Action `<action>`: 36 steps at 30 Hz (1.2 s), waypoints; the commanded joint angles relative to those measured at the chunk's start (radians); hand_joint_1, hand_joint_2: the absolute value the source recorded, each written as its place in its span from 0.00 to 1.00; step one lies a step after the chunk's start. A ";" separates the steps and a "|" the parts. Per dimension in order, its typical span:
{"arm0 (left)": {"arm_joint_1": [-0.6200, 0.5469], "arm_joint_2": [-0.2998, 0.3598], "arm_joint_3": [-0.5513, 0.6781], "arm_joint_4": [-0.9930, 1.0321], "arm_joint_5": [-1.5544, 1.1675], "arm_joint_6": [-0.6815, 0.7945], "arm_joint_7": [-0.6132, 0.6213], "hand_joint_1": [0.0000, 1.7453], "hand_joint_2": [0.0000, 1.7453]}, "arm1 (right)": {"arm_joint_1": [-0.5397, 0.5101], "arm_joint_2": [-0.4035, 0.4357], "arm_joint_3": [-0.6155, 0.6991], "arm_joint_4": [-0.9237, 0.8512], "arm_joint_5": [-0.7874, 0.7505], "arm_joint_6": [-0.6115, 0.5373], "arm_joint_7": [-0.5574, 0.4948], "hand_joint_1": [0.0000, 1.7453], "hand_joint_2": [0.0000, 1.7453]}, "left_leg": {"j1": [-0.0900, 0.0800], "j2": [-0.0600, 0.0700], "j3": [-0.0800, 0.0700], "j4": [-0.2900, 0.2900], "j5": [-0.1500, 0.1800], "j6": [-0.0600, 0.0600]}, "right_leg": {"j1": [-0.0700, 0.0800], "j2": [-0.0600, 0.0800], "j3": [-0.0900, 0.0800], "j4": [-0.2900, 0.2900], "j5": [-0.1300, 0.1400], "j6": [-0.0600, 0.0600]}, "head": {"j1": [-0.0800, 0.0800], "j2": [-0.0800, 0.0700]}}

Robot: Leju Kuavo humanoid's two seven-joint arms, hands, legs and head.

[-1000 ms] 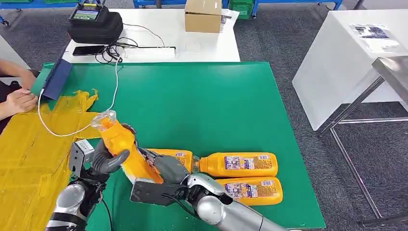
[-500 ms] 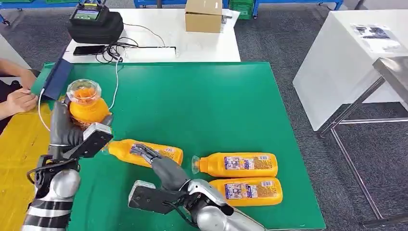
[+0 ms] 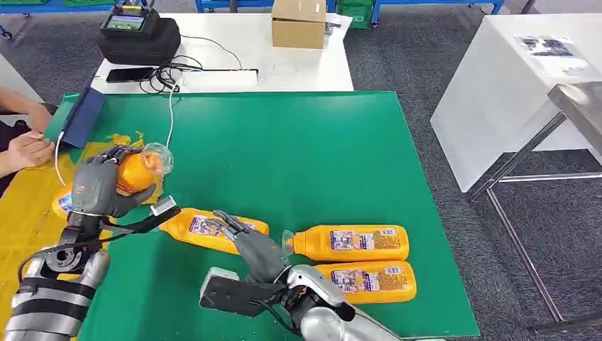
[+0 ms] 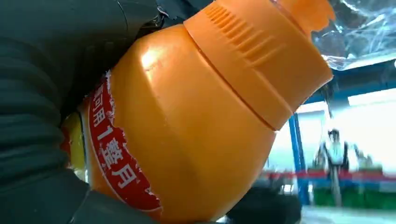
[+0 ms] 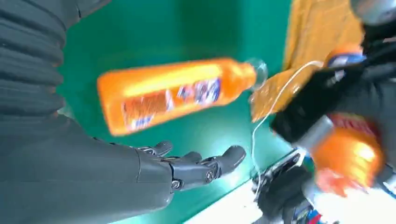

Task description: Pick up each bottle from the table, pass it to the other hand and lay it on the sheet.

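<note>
My left hand (image 3: pixel 99 186) grips an orange bottle (image 3: pixel 135 170) tilted about halfway, its clear-wrapped cap pointing right, high over the edge of the yellow sheet (image 3: pixel 28 234). The left wrist view shows the bottle (image 4: pixel 187 126) close up, with the hand (image 4: pixel 37 102) wrapped around it. My right hand (image 3: pixel 247 245) is open, fingers spread, well above a second orange bottle (image 3: pixel 206 229) that lies on the green mat (image 3: pixel 298 163). In the right wrist view, that hand (image 5: pixel 187 165) hovers empty beside the lying bottle (image 5: pixel 163 95). Two more bottles (image 3: pixel 351 243) (image 3: pixel 365 280) lie side by side to the right.
A person's hand (image 3: pixel 25 149) rests at the sheet's far left, beside a blue device (image 3: pixel 81 117) with a white cable (image 3: pixel 170 121). A black bag (image 3: pixel 138 35) and a cardboard box (image 3: pixel 298 21) stand on the white table behind. Another white table (image 3: pixel 511 85) stands at the right.
My right hand let go of the bottle and rose open above the lying one. My left hand carried the bottle left, first upright, then tilted it over the sheet.
</note>
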 commanded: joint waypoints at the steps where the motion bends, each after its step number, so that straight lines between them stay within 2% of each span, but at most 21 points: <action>1: -0.151 0.045 -0.127 0.432 -0.036 0.021 0.014 1.00 1.00 | -0.092 -0.010 -0.017 0.117 0.047 0.003 0.008 0.00 1.00 | -0.002 0.000 0.005 -0.005 0.002 0.003 | -0.001 -0.003 0.005 -0.003 0.001 0.002 | 0.000 0.000; 5: -0.178 0.050 -0.169 0.498 -0.036 -0.031 0.013 1.00 1.00 | -0.105 -0.004 -0.030 0.143 0.069 0.002 0.014 0.00 1.00 | -0.002 0.000 0.005 -0.004 0.002 0.003 | -0.001 -0.004 0.005 -0.003 0.002 0.000 | 0.000 0.000; 9: -0.249 0.053 -0.230 0.685 -0.027 -0.097 -0.048 1.00 1.00 | -0.180 0.027 -0.080 0.281 0.103 0.013 0.005 0.00 1.00 | -0.001 0.001 0.002 -0.002 0.002 0.001 | -0.001 -0.001 0.001 0.000 0.002 -0.001 | 0.000 0.000; 14: -0.295 0.050 -0.233 0.741 -0.002 -0.152 -0.118 1.00 1.00 | -0.262 0.074 -0.099 0.465 0.115 0.059 0.003 0.00 1.00 | -0.001 0.002 0.001 -0.001 0.003 0.000 | 0.000 0.000 0.000 0.000 0.003 -0.002 | 0.000 0.000; 15: -0.297 0.050 -0.236 0.738 -0.005 -0.147 -0.126 0.00 1.00 | -0.273 0.082 -0.100 0.501 0.118 0.068 0.003 0.00 1.00 | -0.001 0.002 0.002 -0.002 0.003 0.001 | -0.001 -0.001 0.001 -0.001 0.003 -0.001 | 0.000 0.000; 22: -0.331 0.046 -0.246 0.739 0.039 -0.197 -0.247 0.00 1.00 | -0.354 0.142 -0.149 0.790 0.125 0.064 -0.017 0.00 1.00 | -0.001 0.000 0.003 -0.003 0.004 0.002 | -0.001 -0.002 0.002 -0.001 0.003 0.000 | 0.000 0.000; 26: -0.328 0.048 -0.246 0.739 0.041 -0.195 -0.251 0.00 1.00 | -0.354 0.140 -0.150 0.795 0.126 0.062 -0.021 0.00 1.00 | -0.001 0.000 0.002 -0.003 0.004 0.002 | -0.001 -0.002 0.002 0.000 0.003 0.000 | 0.000 0.000; 29: -0.326 0.046 -0.235 0.737 0.075 -0.197 -0.298 0.00 1.00 | -0.365 0.155 -0.171 0.840 0.130 0.065 -0.022 0.00 1.00 | -0.001 0.000 0.000 -0.001 0.003 0.000 | 0.000 -0.001 0.000 0.001 0.002 -0.001 | 0.000 0.000; 30: -0.330 0.039 -0.222 0.736 0.102 -0.209 -0.319 0.00 0.00 | -0.375 0.169 -0.179 0.879 0.135 0.075 -0.025 0.00 1.00 | -0.001 0.000 0.001 -0.001 0.004 0.001 | 0.000 -0.002 0.001 0.001 0.003 -0.001 | 0.000 0.000; 36: -0.335 0.025 -0.206 0.730 0.139 -0.215 -0.351 0.00 0.00 | -0.384 0.192 -0.182 0.919 0.150 0.082 -0.036 0.00 1.00 | -0.001 -0.001 0.000 -0.001 0.004 0.001 | 0.000 -0.003 0.000 0.001 0.003 -0.001 | 0.000 0.000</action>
